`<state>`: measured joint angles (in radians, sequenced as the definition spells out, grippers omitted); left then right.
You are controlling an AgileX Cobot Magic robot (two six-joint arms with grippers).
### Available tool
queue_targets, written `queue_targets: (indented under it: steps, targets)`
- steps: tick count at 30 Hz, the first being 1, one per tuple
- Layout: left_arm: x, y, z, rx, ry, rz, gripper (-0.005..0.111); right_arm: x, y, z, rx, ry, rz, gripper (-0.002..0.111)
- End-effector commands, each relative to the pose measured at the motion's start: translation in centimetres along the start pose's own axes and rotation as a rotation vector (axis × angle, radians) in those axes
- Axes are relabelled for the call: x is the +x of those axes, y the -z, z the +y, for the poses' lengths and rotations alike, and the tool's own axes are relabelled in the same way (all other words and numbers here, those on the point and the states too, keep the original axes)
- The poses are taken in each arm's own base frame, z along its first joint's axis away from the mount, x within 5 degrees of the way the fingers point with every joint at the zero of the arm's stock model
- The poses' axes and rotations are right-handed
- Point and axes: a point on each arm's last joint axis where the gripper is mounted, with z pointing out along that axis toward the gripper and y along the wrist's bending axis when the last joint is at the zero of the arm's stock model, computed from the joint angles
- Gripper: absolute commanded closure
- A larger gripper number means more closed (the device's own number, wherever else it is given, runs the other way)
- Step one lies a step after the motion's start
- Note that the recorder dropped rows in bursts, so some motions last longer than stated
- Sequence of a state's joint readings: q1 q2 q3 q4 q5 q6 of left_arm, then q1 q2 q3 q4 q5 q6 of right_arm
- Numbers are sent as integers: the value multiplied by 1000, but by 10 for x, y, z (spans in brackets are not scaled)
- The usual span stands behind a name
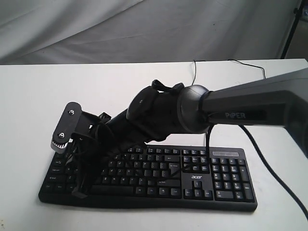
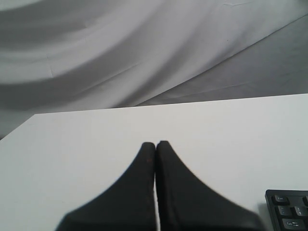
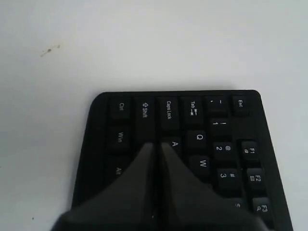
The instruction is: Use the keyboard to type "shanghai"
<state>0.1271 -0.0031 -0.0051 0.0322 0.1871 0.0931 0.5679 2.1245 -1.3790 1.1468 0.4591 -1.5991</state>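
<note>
The black keyboard (image 1: 159,175), with its white acer logo (image 1: 196,177), lies along the front of the white table. My right arm reaches across it from the right to its left end. The right gripper (image 1: 80,190) is shut and points down at the keys there. In the right wrist view the right gripper (image 3: 156,144) has its closed tips at the edge of the A key (image 3: 174,144), on the side toward the Shift row; whether they press it I cannot tell. The left gripper (image 2: 155,143) is shut on nothing and hovers over bare table beside a keyboard corner (image 2: 288,211). It does not show in the exterior view.
The keyboard's thin black cable (image 1: 195,72) runs back over the table's far edge. The right arm's own cable (image 1: 269,168) hangs down past the number pad (image 1: 231,175). White cloth (image 1: 144,29) hangs behind the table (image 1: 38,96). A dark stand leg (image 1: 291,29) is at the far right.
</note>
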Motion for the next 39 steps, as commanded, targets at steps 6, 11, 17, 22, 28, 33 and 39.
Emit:
queue_targets:
  steps: [6,11,17,22,28,33,39]
  targets:
    - [1,-1,0,5,3,4,106,-11,-5,3,99,41,-22,108]
    - [1,-1,0,5,3,4,106,-10,-5,2,103,38,-21,108]
    - [1,-1,0,5,3,4,106,-9,-8,2,103,39,-18,108]
    - [1,-1,0,5,3,4,106,-5,-23,-1,47,36,-9,108]
    - [1,-1,0,5,3,4,106,0,-20,-7,35,36,3,108]
    - [1,-1,0,5,3,4,106,2,-20,-7,35,52,12,108]
    - [1,-1,0,5,3,4,106,10,-28,-8,37,38,32,108]
